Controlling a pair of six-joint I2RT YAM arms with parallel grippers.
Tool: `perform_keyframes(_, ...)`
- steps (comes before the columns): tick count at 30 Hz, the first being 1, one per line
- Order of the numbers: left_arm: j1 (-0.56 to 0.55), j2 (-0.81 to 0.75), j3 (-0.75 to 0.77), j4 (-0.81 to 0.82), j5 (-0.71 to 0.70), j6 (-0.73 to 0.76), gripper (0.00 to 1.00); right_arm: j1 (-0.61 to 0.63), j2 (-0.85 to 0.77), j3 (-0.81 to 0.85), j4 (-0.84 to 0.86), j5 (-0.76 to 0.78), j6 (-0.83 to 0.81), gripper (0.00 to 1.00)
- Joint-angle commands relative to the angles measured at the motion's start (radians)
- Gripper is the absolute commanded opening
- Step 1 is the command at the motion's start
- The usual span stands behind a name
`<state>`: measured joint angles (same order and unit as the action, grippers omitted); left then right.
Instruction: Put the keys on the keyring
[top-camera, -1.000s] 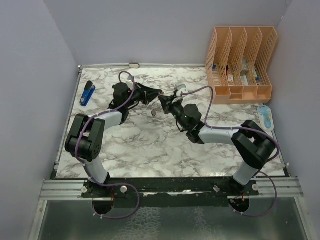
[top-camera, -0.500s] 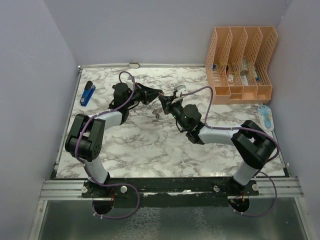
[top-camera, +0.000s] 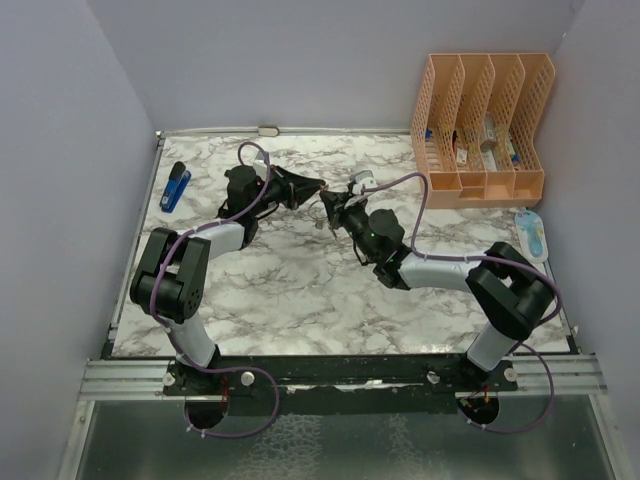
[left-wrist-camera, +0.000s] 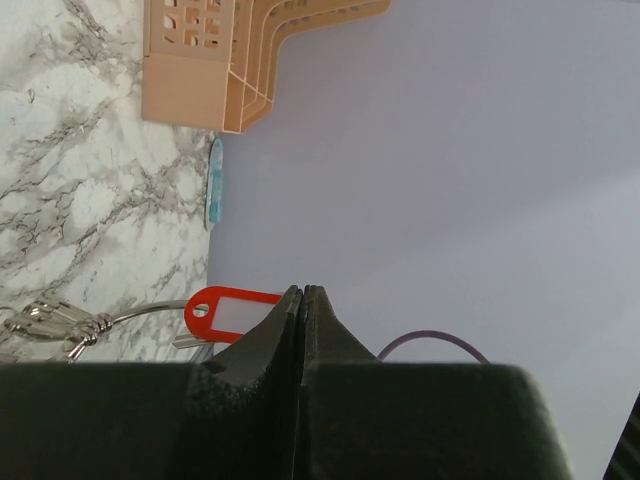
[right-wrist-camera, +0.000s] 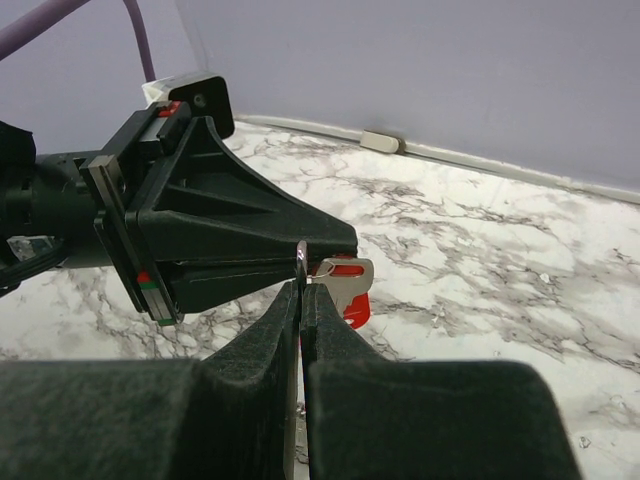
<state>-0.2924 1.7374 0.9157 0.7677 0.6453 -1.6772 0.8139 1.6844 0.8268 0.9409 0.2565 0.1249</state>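
My left gripper (top-camera: 318, 188) is shut, its tips (left-wrist-camera: 302, 291) pressed together with no gap. The red tag (left-wrist-camera: 232, 311) of one key sits right at its tip, its end hidden behind a finger. The thin wire keyring (left-wrist-camera: 150, 312) runs from the tag to a bunch of small silver keys (left-wrist-camera: 48, 322) dangling below, seen in the top view (top-camera: 320, 222) too. My right gripper (top-camera: 330, 203) meets the left one tip to tip. It is shut (right-wrist-camera: 300, 285) on a thin silver key seen edge-on. A silver key head (right-wrist-camera: 346, 272) and the red tag (right-wrist-camera: 355, 310) sit just beyond.
An orange file organiser (top-camera: 480, 120) stands at the back right. A light-blue object (top-camera: 531, 232) lies near the right edge and a blue one (top-camera: 176, 186) at the left. A small white piece (top-camera: 268, 130) sits at the back edge.
My right gripper has barely moved, still at the left gripper's tip. The dangling keys have shifted right. The left arm has stayed still.
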Motion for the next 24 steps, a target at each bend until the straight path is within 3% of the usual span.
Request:
perform_keyframes(1, -0.009, -0.035, 0.005, 0.011, 0.02, 0.011, 0.0, -0.002, -0.04, -0.017, 0.012, 0.052, -0.024, 0.01)
perform_keyframes(24, -0.019, -0.035, 0.007, 0.027, 0.024, -0.002, 0.0, -0.002, 0.006, 0.035, -0.008, -0.018, -0.008, 0.01)
